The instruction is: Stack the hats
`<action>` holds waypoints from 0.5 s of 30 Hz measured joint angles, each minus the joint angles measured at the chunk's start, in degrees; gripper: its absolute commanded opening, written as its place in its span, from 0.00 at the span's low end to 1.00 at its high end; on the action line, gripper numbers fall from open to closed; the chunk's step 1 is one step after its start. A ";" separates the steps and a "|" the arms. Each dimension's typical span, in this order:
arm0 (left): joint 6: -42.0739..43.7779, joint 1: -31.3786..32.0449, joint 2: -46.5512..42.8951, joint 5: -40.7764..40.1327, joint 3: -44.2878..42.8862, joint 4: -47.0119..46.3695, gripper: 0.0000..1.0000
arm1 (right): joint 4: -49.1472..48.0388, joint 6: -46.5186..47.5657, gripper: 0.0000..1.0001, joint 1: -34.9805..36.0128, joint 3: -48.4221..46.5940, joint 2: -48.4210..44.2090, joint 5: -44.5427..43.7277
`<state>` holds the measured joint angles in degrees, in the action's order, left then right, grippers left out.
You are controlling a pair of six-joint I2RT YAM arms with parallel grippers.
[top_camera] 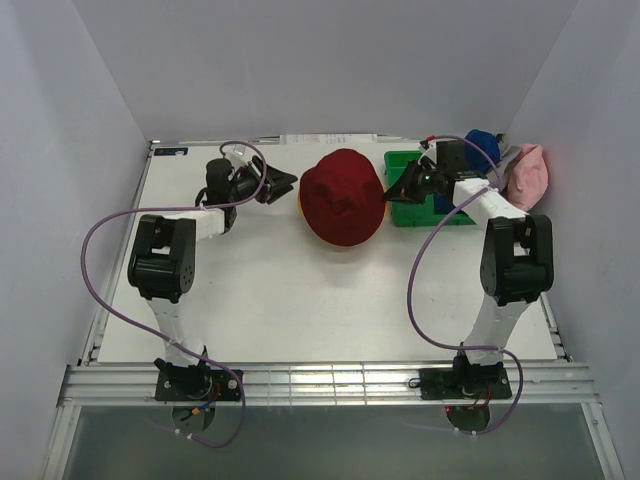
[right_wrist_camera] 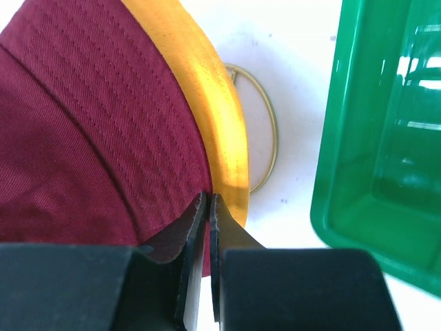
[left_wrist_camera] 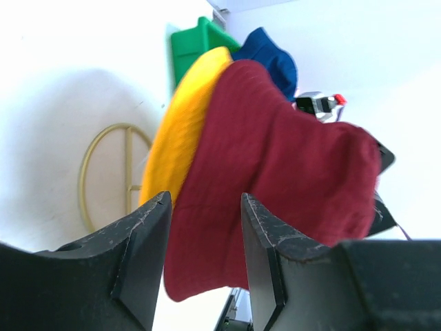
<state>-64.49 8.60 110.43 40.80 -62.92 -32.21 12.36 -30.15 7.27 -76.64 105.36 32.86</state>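
**Hat stacking: two on the pile, three outstanding**

Pile. The dark red hat [top_camera: 343, 195] sits in the upper middle of the overhead view, on top of the yellow hat [left_wrist_camera: 182, 131]. Only a rim of yellow shows beneath it. A gold wire stand [left_wrist_camera: 127, 165] rests on the surface [top_camera: 300, 300] under the pair.

Outstanding. The blue hat [top_camera: 482, 146] lies at the upper right, behind the green bin [right_wrist_camera: 351, 138]. The pink hat [top_camera: 528, 175] is at the far right edge, just beside the bin. A grey hat is visible between the blue and pink ones.

Left end effector [left_wrist_camera: 204, 200]. The jaws are spread, just beside the left edge of the pile. The red brim shows in the gap beyond them and nothing is gripped.

Right end effector [right_wrist_camera: 208, 200]. The fingers are pressed together, with the tips at the line where the red brim meets the yellow. No cloth shows between them, so whether a fold is caught cannot be confirmed.

Assessment. The second hat appears placed, so the work is short of halfway. The red hat hangs lopsided in the left wrist view and may need straightening before the next goes on. Blue is the nearest candidate for the right arm.
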 measured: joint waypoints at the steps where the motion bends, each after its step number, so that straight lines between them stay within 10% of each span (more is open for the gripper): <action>1: -0.11 -0.02 0.20 0.11 -0.85 -0.02 0.55 | 0.72 0.42 0.08 0.04 -1.25 0.85 0.04; 15: -2.99 -0.09 6.12 0.81 -4.87 -3.13 0.54 | 4.72 2.23 0.08 0.57 -5.90 5.05 0.63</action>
<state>-67.48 8.51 116.55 41.60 -67.79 -35.33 17.08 -27.92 7.84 -82.54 110.41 33.50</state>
